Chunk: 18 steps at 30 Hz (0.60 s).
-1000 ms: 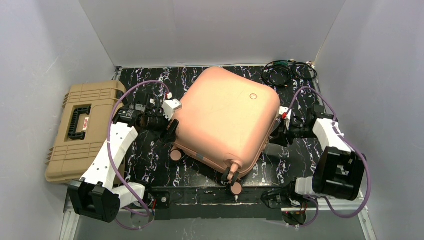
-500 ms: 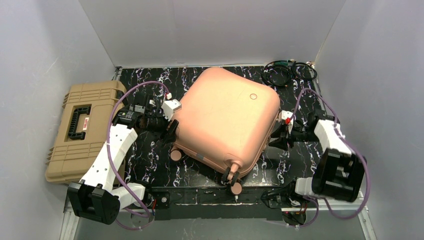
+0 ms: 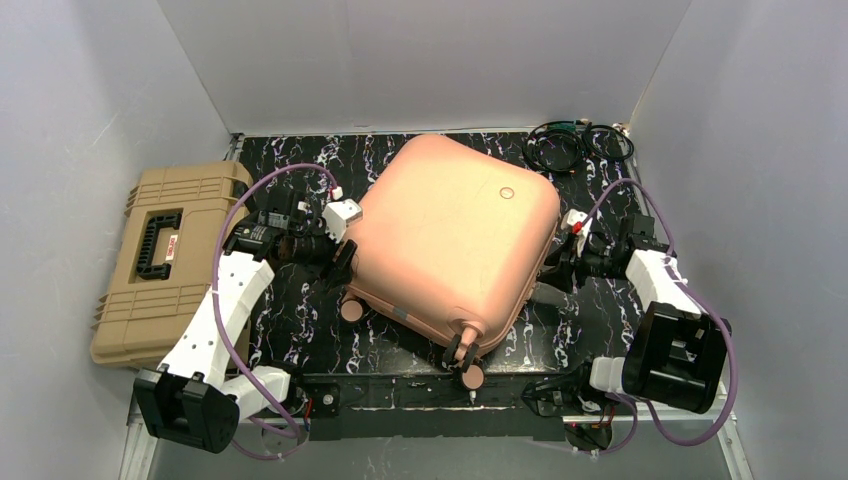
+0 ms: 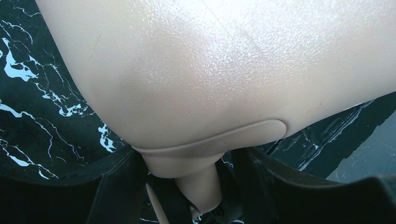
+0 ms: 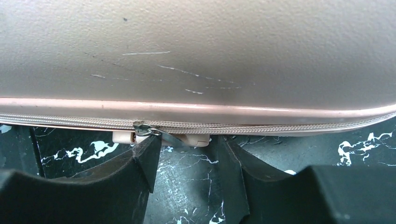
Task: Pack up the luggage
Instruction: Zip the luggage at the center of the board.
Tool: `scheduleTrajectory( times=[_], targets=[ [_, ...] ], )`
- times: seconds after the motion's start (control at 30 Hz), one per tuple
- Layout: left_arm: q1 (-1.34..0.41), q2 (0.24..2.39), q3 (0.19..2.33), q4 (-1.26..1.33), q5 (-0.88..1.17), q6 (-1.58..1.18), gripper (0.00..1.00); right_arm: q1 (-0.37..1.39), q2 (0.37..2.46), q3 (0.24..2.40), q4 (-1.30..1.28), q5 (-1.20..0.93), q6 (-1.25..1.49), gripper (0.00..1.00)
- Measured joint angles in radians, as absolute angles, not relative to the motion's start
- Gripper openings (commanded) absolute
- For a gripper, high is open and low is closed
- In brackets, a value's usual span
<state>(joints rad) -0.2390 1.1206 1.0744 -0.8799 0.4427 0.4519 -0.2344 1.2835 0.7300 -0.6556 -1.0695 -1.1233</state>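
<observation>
Toolbox (image 3: 165, 262), tan and ribbed with a black handle, lay at the far left, partly off the black marbled table (image 3: 300, 320). Just right of it, the left gripper (image 3: 345, 262) met the suitcase's left corner; in the left wrist view its fingers (image 4: 116, 186) stood on either side of a peach wheel mount (image 4: 196, 182), and whether they clamped it could not be told. The luggage (image 3: 455, 240) lay closed and flat at the table's centre, turned at an angle, round logo (image 3: 506, 192) facing up and wheels (image 3: 470, 377) toward the near edge. At its right side the right gripper (image 3: 553, 275) was released, its jaws apart just below the zipper pull (image 5: 173, 136). Coiled black cables (image 3: 578, 145) occupied the far right corner.
</observation>
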Motion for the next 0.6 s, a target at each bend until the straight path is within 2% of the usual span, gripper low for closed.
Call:
scheduleTrajectory(
  times=[0.2,0.43,0.6],
  targets=[
    [-0.239,1.116,1.07,-0.875,0.442,0.452,0.11,-0.237,1.293,0.733,-0.745,-1.1,-1.223,0.55],
    [-0.239,1.116,1.07,-0.875,0.442,0.452,0.11,-0.238,1.257,0.733,-0.768,-1.103,-1.272,0.41],
    [-0.239,1.115,1.068,-0.873,0.442,0.452,0.11,-0.238,1.222,0.722,-0.747,-1.103,-1.238,0.46]
  ],
)
